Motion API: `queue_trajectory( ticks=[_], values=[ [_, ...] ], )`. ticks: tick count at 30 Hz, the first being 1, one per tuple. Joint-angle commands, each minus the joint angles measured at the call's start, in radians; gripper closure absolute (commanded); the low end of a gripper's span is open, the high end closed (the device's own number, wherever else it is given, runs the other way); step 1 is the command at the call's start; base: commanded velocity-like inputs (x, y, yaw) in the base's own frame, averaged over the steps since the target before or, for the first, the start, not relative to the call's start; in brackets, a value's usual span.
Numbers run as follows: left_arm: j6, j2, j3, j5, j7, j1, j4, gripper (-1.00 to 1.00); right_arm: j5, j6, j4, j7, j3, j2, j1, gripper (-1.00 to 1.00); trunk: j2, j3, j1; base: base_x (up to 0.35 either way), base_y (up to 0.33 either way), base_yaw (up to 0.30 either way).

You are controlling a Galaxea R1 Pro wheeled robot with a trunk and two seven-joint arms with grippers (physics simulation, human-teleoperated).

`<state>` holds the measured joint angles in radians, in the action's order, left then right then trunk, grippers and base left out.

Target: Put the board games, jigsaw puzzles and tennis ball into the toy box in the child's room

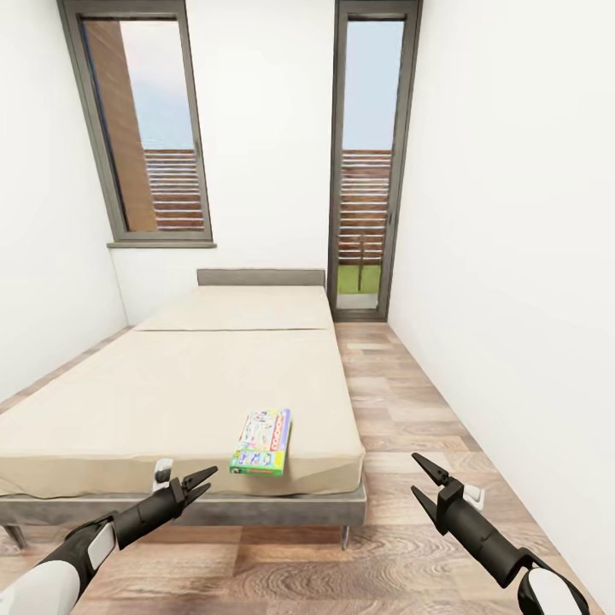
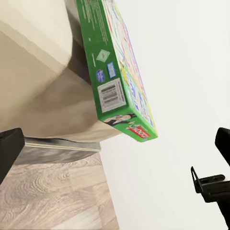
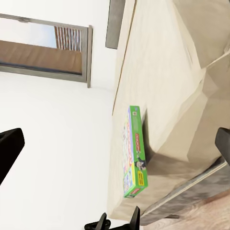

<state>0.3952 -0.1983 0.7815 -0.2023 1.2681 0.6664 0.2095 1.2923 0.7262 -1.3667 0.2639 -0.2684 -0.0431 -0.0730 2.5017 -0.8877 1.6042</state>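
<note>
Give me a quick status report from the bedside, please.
Left end effector open, empty, just short of the bed's near edge. Right end effector open, empty, over the floor. One board game lies flat at the mattress's near edge. Nothing in the way.

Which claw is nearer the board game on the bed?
The left claw. It hangs open just off the bed's foot edge, beside the board game. The right claw, also open, is over bare floor to the bed's right, farther away.
</note>
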Motion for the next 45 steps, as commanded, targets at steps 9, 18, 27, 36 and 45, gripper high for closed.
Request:
queue_trajectory(
  ticks=[9, 18, 27, 36, 45],
  values=[
    [0.008, 0.003, 0.007, -0.009, 0.004, 0.001, 0.001, -1.0, -0.001, 0.006, 0.0, 0.003, -0.002, 0.0, -0.001, -1.0, 0.0, -0.001, 0.0, 0.076, 0.002, 0.0],
    [0.009, 0.017, 0.007, -0.008, 0.004, 0.001, -0.001, -1.0, -0.001, 0.006, 0.001, 0.003, -0.003, 0.0, -0.001, -1.0, 0.0, -0.001, 0.0, 0.025, 0.0, 0.0],
    [0.008, 0.022, 0.007, -0.008, 0.004, 0.001, -0.001, -1.0, -0.001, 0.006, 0.003, 0.003, -0.003, 0.0, -0.001, -1.0, 0.002, -0.024, 0.003, 0.001, 0.0, 0.0],
    [0.006, 0.027, 0.007, -0.008, 0.003, 0.001, -0.001, -1.0, -0.001, 0.006, 0.003, 0.003, -0.005, -0.001, -0.001, -1.0, 0.004, -0.059, 0.007, 0.0, 0.0, 0.0],
    [0.006, 0.029, 0.007, -0.008, 0.001, 0.001, -0.001, -1.0, -0.001, 0.006, 0.003, 0.004, -0.006, -0.001, -0.001, -1.0, 0.005, -0.071, 0.008, 0.0, 0.0, 0.0]
  ],
)
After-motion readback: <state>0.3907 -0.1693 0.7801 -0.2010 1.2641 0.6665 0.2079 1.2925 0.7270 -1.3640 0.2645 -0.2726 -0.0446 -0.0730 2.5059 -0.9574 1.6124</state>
